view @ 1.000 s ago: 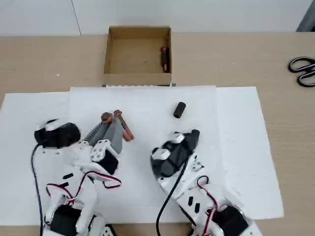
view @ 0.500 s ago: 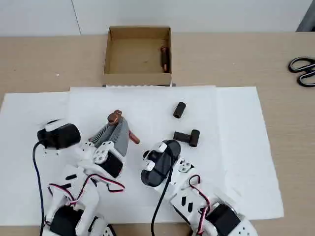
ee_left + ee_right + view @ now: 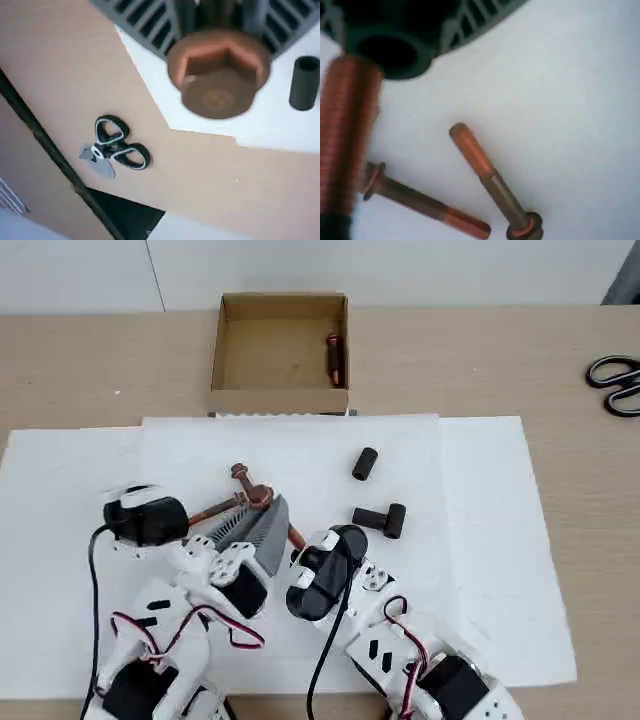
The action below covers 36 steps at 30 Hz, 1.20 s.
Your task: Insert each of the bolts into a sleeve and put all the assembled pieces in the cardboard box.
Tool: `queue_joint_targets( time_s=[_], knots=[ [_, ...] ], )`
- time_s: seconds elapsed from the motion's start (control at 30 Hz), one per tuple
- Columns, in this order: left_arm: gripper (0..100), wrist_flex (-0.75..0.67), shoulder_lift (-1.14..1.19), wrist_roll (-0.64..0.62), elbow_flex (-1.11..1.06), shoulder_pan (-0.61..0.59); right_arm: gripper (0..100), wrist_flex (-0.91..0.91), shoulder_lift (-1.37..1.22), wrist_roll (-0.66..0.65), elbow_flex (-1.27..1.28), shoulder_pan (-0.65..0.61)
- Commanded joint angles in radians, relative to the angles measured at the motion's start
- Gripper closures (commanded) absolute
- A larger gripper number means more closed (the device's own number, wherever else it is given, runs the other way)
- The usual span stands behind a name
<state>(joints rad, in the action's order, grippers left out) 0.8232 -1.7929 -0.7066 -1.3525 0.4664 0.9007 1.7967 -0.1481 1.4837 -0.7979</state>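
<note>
My left hand (image 3: pixel 266 512) is clamped shut on a bolt (image 3: pixel 217 75), with the head between my fingers. My right hand (image 3: pixel 405 20), just to the right of it, is closed around a sleeve (image 3: pixel 390 52). The bolt's threaded end sits just beside the mouth of that sleeve. A loose bolt (image 3: pixel 492 182) and a second loose bolt (image 3: pixel 425 205) lie on the white paper (image 3: pixel 480 570) near my left hand. To the right a pair of sleeves (image 3: pixel 395 521) lie touching, and a lone sleeve (image 3: pixel 365 463) lies farther off. The cardboard box (image 3: pixel 280 400) stands at the far side, with one assembled piece (image 3: pixel 335 358) by its right wall. Scissors (image 3: pixel 615 385) lie at the table's far right.
</note>
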Motion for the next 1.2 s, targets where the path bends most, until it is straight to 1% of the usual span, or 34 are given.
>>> queue_joint_targets(
  time_s=[0.0,0.17,0.3,0.5,0.8,0.87,1.07,1.17],
  knots=[
    [99,0.006,-0.006,0.011,0.054,0.005,99.6,-0.028,0.008,-0.009,-0.012,0.002],
    [99,0.006,-0.006,0.046,0.048,0.0,99.6,-0.028,0.008,-0.009,-0.014,0.002],
    [99,0.009,-0.002,0.046,0.047,0.002,99.6,-0.051,0.008,-0.009,-0.014,0.004],
    [99,0.075,-0.003,0.048,0.047,0.005,99.6,-0.07,0.008,-0.009,-0.011,0.004],
    [99,0.071,-0.005,0.044,-0.015,0.006,99.6,-0.07,0.008,-0.009,-0.017,0.001],
    [99,0.055,-0.006,0.043,-0.027,0.006,99.6,-0.07,0.008,-0.009,-0.017,-0.002],
    [99,-0.072,-0.006,0.044,-0.077,0.002,99.6,-0.07,0.008,-0.009,-0.017,-0.002],
    [99,-0.074,-0.006,0.046,-0.087,0.02,99.6,-0.07,0.008,-0.009,-0.017,-0.001]
  ],
)
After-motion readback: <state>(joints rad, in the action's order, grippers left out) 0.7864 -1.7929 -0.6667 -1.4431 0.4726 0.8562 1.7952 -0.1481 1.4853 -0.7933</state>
